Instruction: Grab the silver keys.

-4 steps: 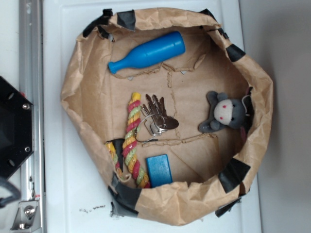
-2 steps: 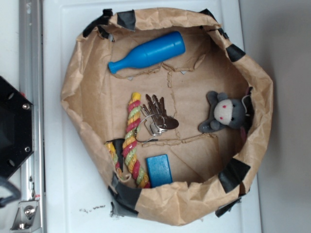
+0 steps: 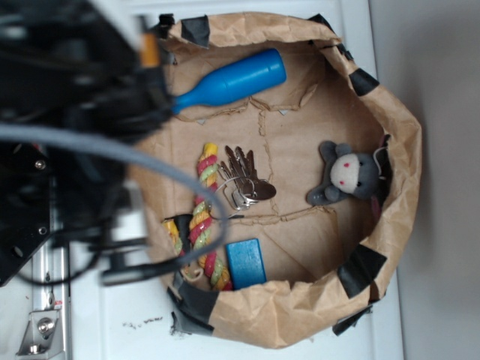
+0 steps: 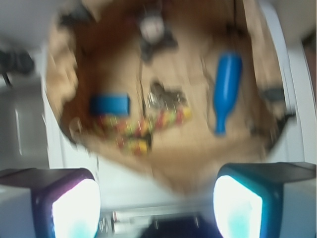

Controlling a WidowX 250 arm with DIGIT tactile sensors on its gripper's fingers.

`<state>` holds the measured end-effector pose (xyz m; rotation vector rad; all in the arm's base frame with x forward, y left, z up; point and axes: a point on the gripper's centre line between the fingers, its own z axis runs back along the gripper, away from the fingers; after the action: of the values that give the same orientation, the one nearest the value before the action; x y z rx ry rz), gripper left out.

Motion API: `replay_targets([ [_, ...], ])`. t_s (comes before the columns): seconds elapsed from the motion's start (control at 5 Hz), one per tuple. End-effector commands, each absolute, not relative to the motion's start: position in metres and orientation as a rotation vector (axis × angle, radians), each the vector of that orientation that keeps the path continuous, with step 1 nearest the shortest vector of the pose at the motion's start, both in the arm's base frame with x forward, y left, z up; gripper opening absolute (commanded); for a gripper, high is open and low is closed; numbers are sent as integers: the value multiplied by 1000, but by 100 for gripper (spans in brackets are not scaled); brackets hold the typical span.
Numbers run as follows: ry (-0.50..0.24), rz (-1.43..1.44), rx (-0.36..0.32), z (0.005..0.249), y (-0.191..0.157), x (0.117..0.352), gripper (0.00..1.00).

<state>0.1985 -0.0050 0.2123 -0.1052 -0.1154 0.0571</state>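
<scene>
The grab looks barely begun. The silver keys (image 3: 244, 180) lie untouched on the floor of the brown paper-lined box (image 3: 405, 150), fanned on their wire ring, touching the right side of the multicoloured twisted rope (image 3: 204, 217). Measured from the keys, the blue bottle-shaped toy (image 3: 229, 81) lies well above, the grey plush mouse (image 3: 346, 176) well to the right, and the flat blue block (image 3: 246, 262) just below. The arm is a dark blur at the box's left edge, well away from the keys. In the blurred wrist view the claw (image 4: 157, 208) is spread wide and holds nothing, with the keys (image 4: 166, 98) far ahead of it. Reaching over, descending and closing all remain.
</scene>
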Motion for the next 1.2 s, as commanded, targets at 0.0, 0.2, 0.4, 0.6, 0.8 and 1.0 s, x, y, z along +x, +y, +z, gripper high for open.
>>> replay_targets([
  [0.0,-109,47,-163,183,1,233,100],
  [0.2,-56,10,-218,155,-4,242,100],
  [0.4,-19,-22,-230,134,-9,243,100],
  [0.6,-19,-22,-230,134,-9,243,100],
  [0.8,-19,-22,-230,134,-9,243,100],
  [1.0,-19,-22,-230,134,-9,243,100],
])
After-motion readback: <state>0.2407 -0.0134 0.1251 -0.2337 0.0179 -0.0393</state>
